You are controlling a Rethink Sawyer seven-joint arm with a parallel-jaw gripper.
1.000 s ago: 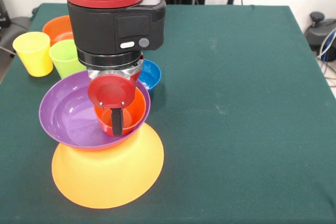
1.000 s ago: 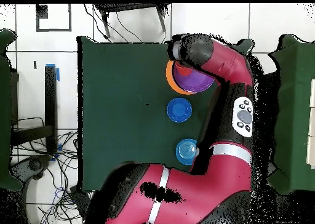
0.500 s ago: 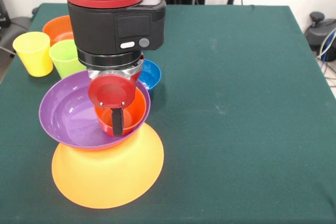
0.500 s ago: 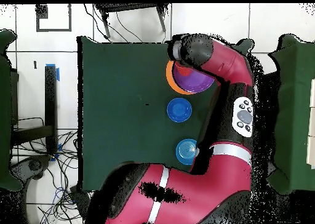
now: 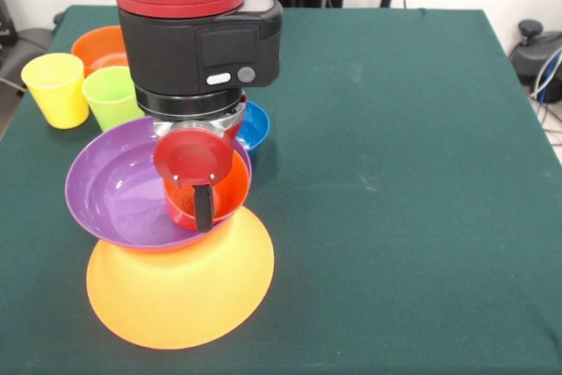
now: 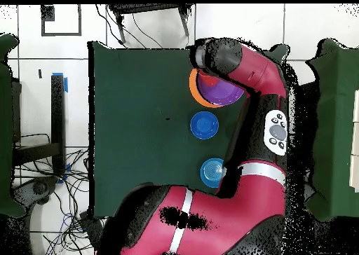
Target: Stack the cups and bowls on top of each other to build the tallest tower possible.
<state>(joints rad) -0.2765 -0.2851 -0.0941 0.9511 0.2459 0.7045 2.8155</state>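
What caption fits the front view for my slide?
Sawyer gripper reaching into the orange-red cup, which sits in the purple bowl atop the inverted yellow-orange bowl.

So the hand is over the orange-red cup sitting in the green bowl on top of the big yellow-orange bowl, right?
Not quite. The bowl holding the orange-red cup is purple, not green: the purple bowl sits on the big yellow-orange bowl, as the front view shows. The hand is at that cup, as you said.

— What crowded the gripper (image 5: 204, 204)?
— The orange-red cup (image 5: 219, 192) wrapped around its finger, with the purple bowl (image 5: 123, 189) beneath. A dark blue bowl (image 5: 250, 125) sat just behind.
— Any free room?
— The bare green table (image 5: 404, 155) beyond the cup's outer side.
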